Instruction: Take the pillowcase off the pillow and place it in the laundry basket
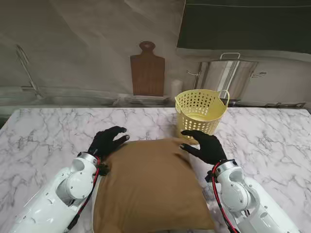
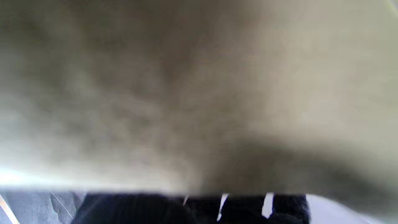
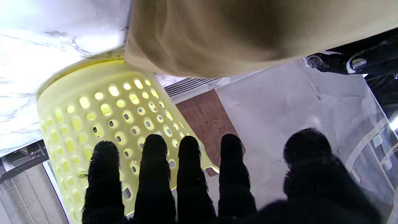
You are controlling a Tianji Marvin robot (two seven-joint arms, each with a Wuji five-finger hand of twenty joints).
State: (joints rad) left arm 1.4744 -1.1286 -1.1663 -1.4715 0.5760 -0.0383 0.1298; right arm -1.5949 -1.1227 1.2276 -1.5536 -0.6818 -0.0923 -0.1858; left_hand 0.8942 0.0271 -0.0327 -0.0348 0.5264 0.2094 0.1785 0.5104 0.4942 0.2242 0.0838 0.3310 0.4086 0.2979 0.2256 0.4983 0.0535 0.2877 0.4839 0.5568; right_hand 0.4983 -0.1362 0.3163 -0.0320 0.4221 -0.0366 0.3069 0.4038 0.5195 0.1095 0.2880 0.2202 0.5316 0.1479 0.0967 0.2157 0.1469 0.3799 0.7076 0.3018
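Observation:
A pillow in a tan-brown pillowcase lies on the marble table right in front of me, between both arms. My left hand, in a black glove, hovers at the pillow's far left corner, fingers spread and holding nothing. At the far right corner my right hand is likewise open, fingers apart. The yellow perforated laundry basket stands upright just beyond the pillow, close to the right hand. In the left wrist view blurred tan fabric fills the picture. The right wrist view shows the basket, the pillowcase and my fingers.
A wooden cutting board leans against the back wall, with stacked plates at its foot. A steel stockpot sits behind the basket. The marble table stretches to both sides of the pillow.

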